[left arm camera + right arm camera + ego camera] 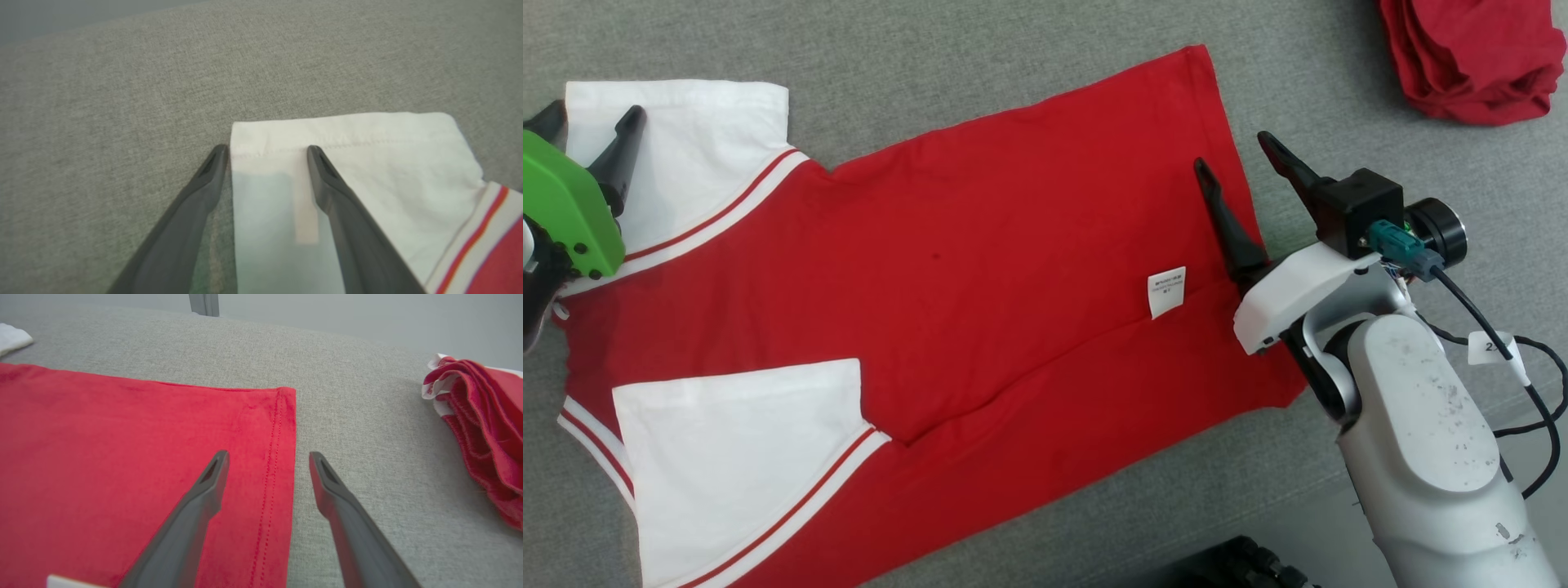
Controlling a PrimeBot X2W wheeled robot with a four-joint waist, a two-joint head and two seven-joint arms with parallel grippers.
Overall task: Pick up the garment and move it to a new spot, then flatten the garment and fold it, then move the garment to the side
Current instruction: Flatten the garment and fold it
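The garment (980,269) is a red shirt with white, red-striped sleeves, spread flat on the grey fabric surface (1013,65). My left gripper (592,116) is open over the upper white sleeve (694,155) at the far left. In the left wrist view the sleeve's corner (347,163) lies between and under the spread fingers of the left gripper (266,149). My right gripper (1233,155) is open at the shirt's right hem. In the right wrist view the hem (282,428) runs between the fingers of the right gripper (269,455), one finger over red cloth and the other over bare surface.
A crumpled pile of red cloth (1470,57) lies at the far right corner, seen too in the right wrist view (482,428). A white label (1166,291) sits on the shirt near the right gripper. Black cables (1531,384) hang beside the right forearm.
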